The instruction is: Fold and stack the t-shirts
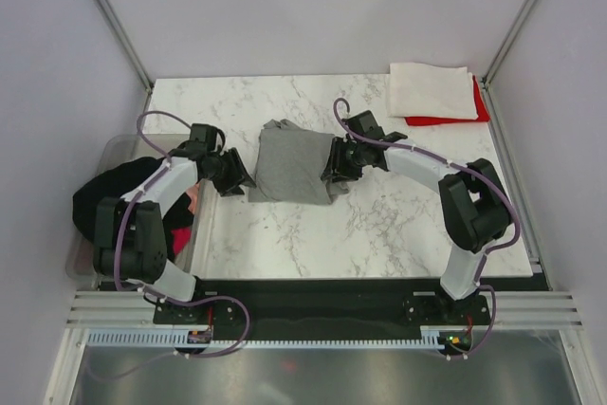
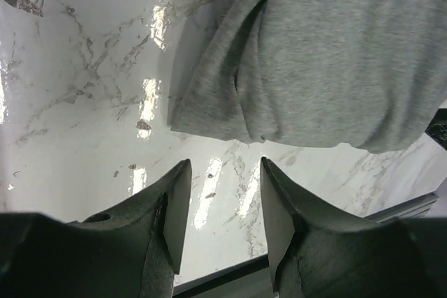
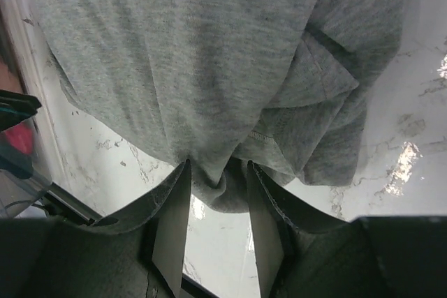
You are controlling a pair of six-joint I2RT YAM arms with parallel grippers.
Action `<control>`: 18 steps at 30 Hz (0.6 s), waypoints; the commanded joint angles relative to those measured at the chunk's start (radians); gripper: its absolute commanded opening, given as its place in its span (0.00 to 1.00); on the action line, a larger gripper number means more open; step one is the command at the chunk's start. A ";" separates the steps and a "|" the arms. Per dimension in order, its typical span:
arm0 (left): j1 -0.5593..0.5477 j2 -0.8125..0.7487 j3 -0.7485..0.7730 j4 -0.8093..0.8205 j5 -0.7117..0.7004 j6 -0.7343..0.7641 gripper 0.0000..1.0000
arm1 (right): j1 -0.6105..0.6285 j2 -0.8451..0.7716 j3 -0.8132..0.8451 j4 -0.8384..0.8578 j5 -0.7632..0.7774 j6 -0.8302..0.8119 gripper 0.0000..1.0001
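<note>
six t-shirts in view, counted left to right: one black t-shirt (image 1: 102, 198) heaped in the clear tub (image 1: 121, 147) off the table's left edge, one red and one pink t-shirt (image 1: 193, 198) each showing as a small patch beside it in the same tub, one grey t-shirt (image 1: 294, 166) mid-table, one white t-shirt (image 1: 432, 90) folded at the far right corner, one red t-shirt (image 1: 482, 107) under the white one with only its right and near edges sticking out. one tub, one marble table (image 1: 379, 225), two grippers.

left gripper (image 2: 225, 169): jaws parted, nothing between them, only bare marble. it sits just beside the grey shirt's left near corner. the cloth lies just ahead of the fingertips and a little to one side, not touching them.

grey shirt lies roughly folded into a rumpled rectangle on the marble, between the two grippers, well apart from the white and red pair.

right gripper (image 3: 218, 171): jaws parted, at the grey shirt's right edge. a bunched fold of that edge lies on the table below the two fingertips, not yet between them. a sleeve with its stitched hem lies crumpled just right of the fingers.
</note>
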 commanded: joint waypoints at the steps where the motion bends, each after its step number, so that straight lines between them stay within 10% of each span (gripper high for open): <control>1: 0.003 0.005 -0.021 0.168 -0.002 -0.008 0.52 | 0.014 0.016 0.009 0.081 -0.005 0.013 0.45; 12: 0.003 0.137 -0.043 0.266 -0.019 -0.041 0.47 | 0.027 0.047 -0.028 0.139 -0.025 0.042 0.44; 18: 0.003 0.166 -0.043 0.337 0.036 -0.051 0.26 | 0.027 0.056 -0.037 0.165 -0.036 0.045 0.06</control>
